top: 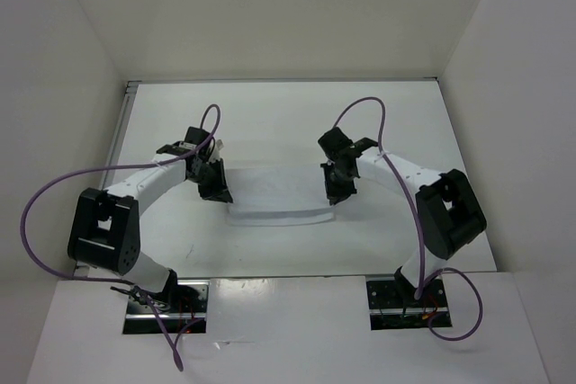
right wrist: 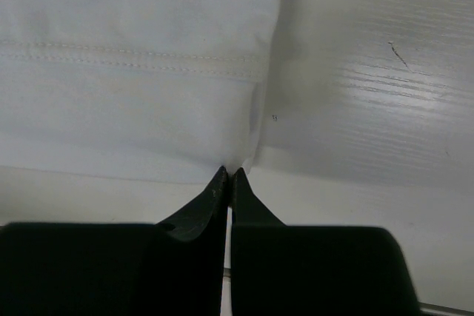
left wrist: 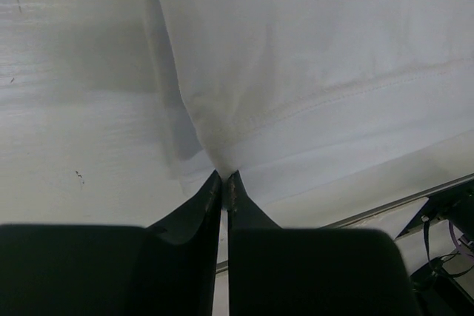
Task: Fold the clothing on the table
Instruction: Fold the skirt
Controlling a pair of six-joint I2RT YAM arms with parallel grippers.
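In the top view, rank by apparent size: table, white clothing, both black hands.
1. Glossy white rectangular table
2. Thin wrinkled white fabric clothing
3. Black two-finger left hand and black right hand: they look alike, so unranked.

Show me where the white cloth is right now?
In the top view, the thin white fabric clothing lies centrally on the glossy white table, stretched between the left gripper and the right gripper, which pinch its ends.

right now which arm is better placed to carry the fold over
Right, narrowly. The right gripper is shut on the clothing at its edge, with the fabric lying flat and smooth up to it. The left gripper also pinches it, but the fabric there is puckered into creases.
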